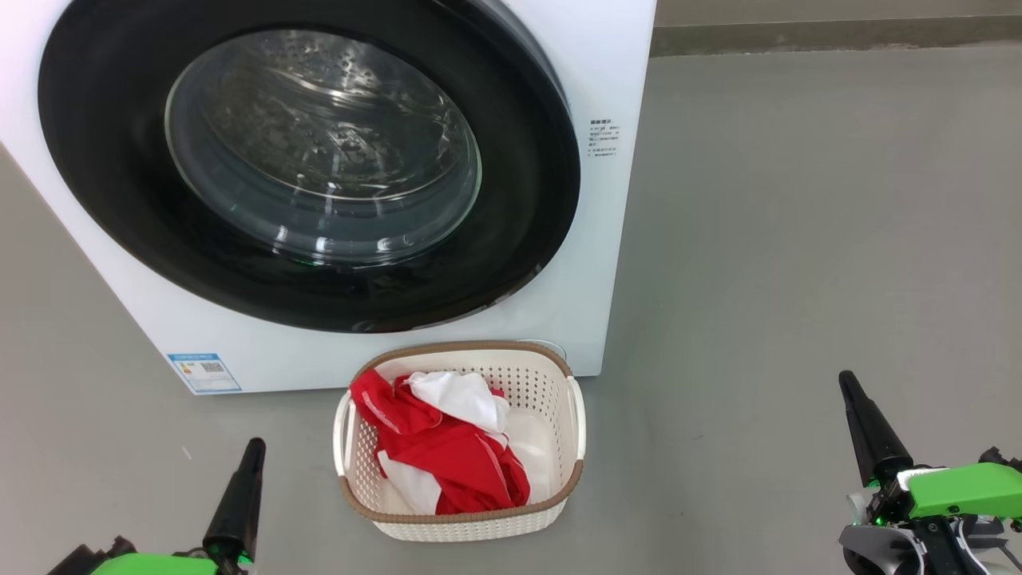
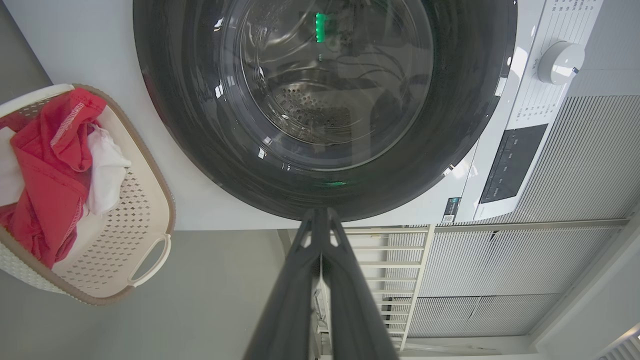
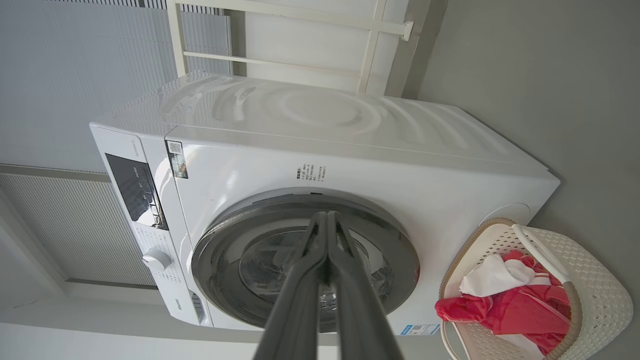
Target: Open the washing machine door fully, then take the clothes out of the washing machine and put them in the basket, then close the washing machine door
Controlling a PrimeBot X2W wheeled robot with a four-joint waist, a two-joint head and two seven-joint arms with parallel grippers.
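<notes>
The washing machine (image 1: 607,239) (image 3: 350,150) stands ahead with its door (image 1: 104,160) (image 2: 165,100) (image 3: 220,240) shut flat against the front; the steel drum shows through the glass. On the floor before it sits the basket (image 1: 575,415) (image 2: 150,220) (image 3: 600,280), holding the red and white clothes (image 1: 447,455) (image 2: 45,170) (image 3: 505,300). My left gripper (image 1: 254,446) (image 2: 320,212) is shut and empty, low to the left of the basket. Shut and empty too, my right gripper (image 1: 845,379) (image 3: 326,215) hangs far to the basket's right.
Bare grey floor (image 1: 798,239) spreads to the right of the machine and around the basket. A control panel with a white dial (image 2: 560,62) (image 3: 156,259) tops the machine's front. White railing (image 2: 395,270) and slatted wall panels stand behind.
</notes>
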